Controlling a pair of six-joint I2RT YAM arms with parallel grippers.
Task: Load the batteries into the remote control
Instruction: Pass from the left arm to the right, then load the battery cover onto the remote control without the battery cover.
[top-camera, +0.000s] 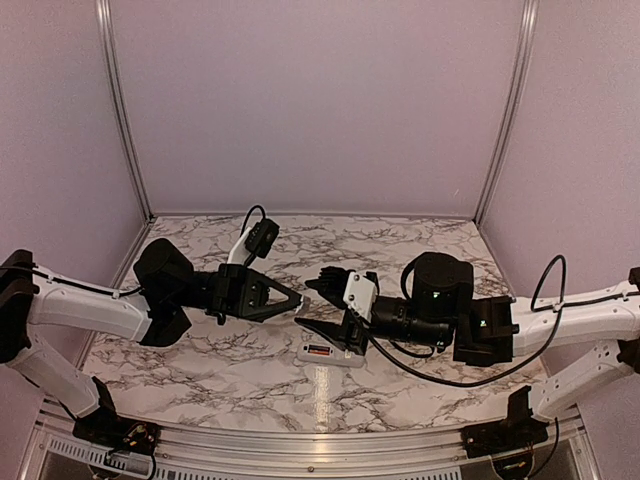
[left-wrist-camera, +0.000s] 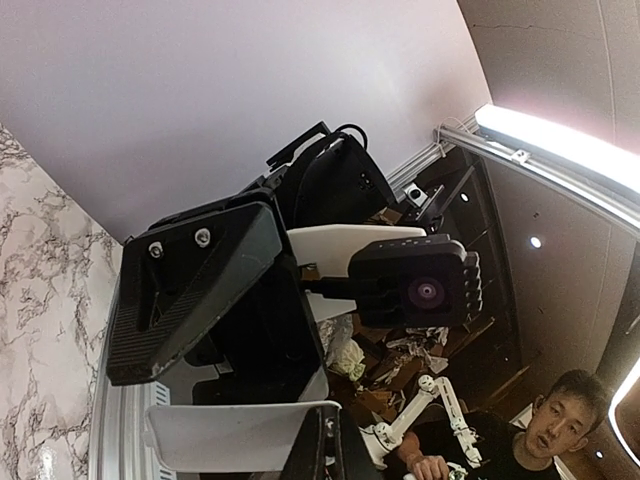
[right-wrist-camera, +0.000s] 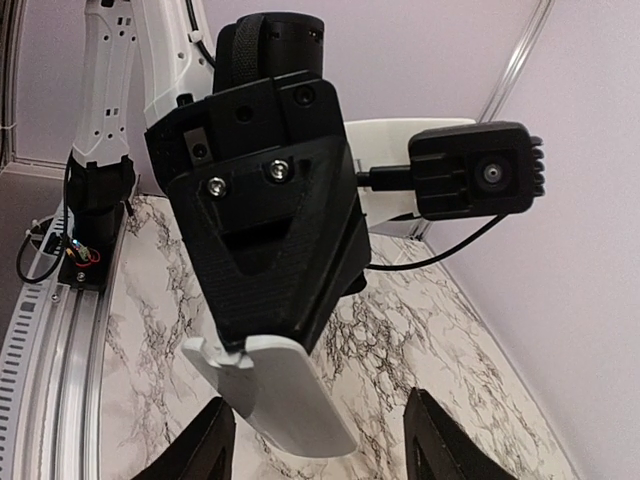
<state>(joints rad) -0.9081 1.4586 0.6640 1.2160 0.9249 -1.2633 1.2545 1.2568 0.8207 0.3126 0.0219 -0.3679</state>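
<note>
The remote control (top-camera: 332, 354) lies flat on the marble table, just below where the two grippers meet. An orange and dark spot (top-camera: 318, 350) in its left part looks like the batteries, too small to say more. My left gripper (top-camera: 297, 303) reaches in from the left and is shut on a smaller plain white flat piece (right-wrist-camera: 290, 400) with small tabs at one end, held above the table. The same white piece (left-wrist-camera: 230, 435) fills the bottom of the left wrist view. My right gripper (right-wrist-camera: 318, 425) faces it from the right, open, one finger on each side of the piece and not touching it.
Lilac walls with aluminium posts (top-camera: 122, 110) close the table at the back and sides. A metal rail (top-camera: 300, 455) runs along the near edge by the arm bases. In the left wrist view a person (left-wrist-camera: 560, 430) and clutter sit beyond the table.
</note>
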